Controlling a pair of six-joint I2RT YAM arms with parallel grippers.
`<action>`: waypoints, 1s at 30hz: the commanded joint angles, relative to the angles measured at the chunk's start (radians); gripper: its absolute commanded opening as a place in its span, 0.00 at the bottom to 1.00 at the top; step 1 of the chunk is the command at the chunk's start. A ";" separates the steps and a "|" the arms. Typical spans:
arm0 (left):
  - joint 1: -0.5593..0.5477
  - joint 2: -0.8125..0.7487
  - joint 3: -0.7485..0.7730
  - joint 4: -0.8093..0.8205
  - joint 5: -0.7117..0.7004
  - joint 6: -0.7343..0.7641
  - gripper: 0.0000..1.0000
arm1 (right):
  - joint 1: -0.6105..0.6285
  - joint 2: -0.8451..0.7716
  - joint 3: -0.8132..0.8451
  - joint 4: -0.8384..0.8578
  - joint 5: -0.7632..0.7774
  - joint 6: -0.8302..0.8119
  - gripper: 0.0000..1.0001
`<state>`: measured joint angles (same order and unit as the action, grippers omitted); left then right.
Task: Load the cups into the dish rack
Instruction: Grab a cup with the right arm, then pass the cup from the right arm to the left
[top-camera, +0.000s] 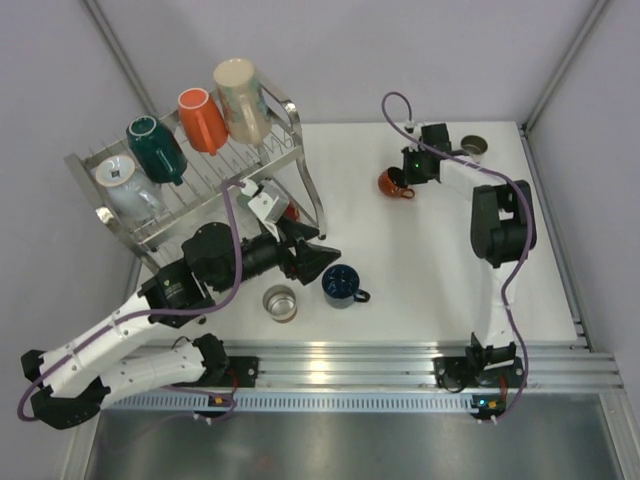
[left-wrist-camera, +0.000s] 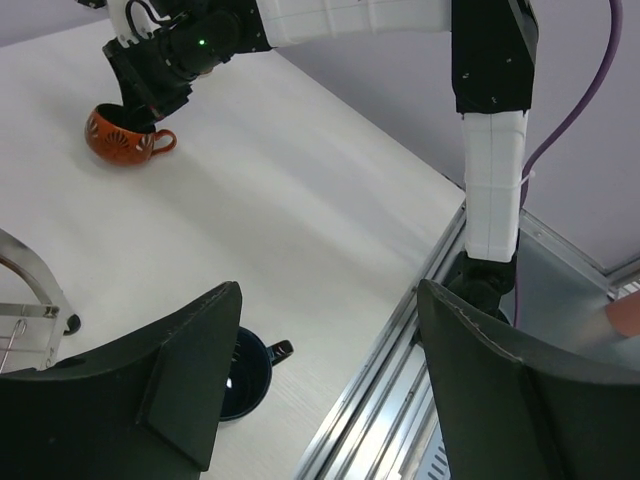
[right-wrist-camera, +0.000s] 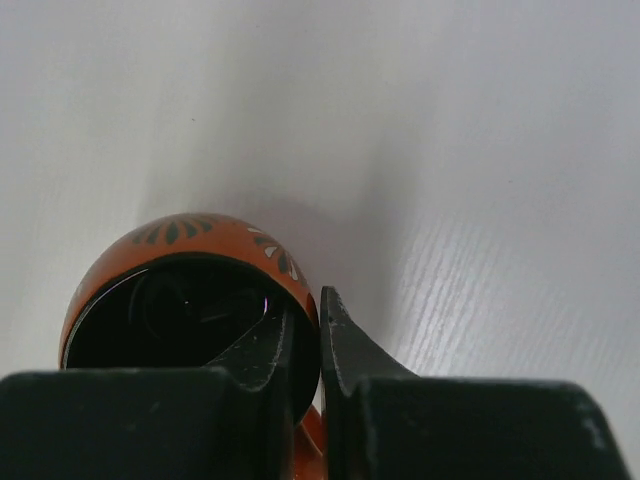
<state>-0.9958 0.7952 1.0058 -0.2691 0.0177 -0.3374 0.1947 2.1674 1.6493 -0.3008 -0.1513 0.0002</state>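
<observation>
Right claw (right-wrist-camera: 318, 312) pinched on the rim of the rust-red patterned ceramic mug (right-wrist-camera: 190, 285): pick-up step.

Jaws nearly together, one finger inside the mug, one outside the wall; mug lies tipped over on the white table (top-camera: 420, 260), directly beneath the claw. The two-tier steel wire dish rack (top-camera: 205, 190) lies well off to this claw's left, four cups already on it. Left claw (left-wrist-camera: 330, 335) gapes wide, empty, with a navy mug (top-camera: 342, 285) just below it. Next, likely: lift straight, carry leftward, and tip the mug onto free tines. A thin rim grip may let it swing.

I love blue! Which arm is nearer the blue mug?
Left arm: its jaws hover beside the blue mug; the right arm grips the red cup, far off.
</observation>
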 joint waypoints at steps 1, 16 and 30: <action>-0.001 0.018 0.031 0.014 0.002 -0.011 0.76 | -0.044 -0.084 -0.051 0.072 -0.144 0.153 0.00; 0.000 0.126 0.082 0.220 0.106 0.008 0.72 | -0.163 -0.670 -0.917 1.643 -0.654 1.642 0.00; 0.000 0.371 0.172 0.379 0.157 -0.012 0.70 | -0.044 -0.871 -1.054 2.010 -0.565 1.949 0.00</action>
<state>-0.9958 1.1580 1.1431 -0.0044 0.1577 -0.3416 0.1387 1.3849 0.5804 1.1820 -0.7353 1.8828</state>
